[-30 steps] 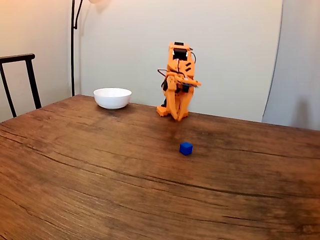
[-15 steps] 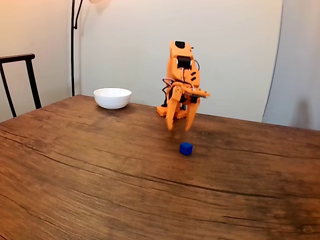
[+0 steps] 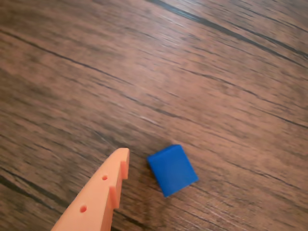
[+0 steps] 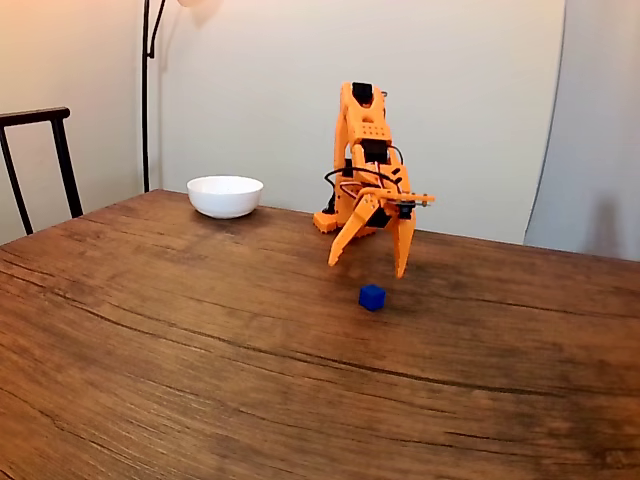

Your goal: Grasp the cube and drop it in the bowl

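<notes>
On the wooden table (image 4: 200, 330) – cube (image 4: 372, 297): small, bright blue, plain-faced | gripper (image 4: 368, 265): spread apart above it

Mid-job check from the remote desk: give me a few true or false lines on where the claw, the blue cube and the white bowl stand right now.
1. The orange two-finger claw is open above the wooden table. True.
2. The claw holds the small bright-blue cube. False: the cube lies on the table, below the spread fingers, ungrasped.
3. The cube is inside the round white glossy bowl. False: the bowl stands far to the cube's left in the fixed view, near the table's back edge.
4. In the wrist view one orange finger points beside the cube without touching it. True.
</notes>
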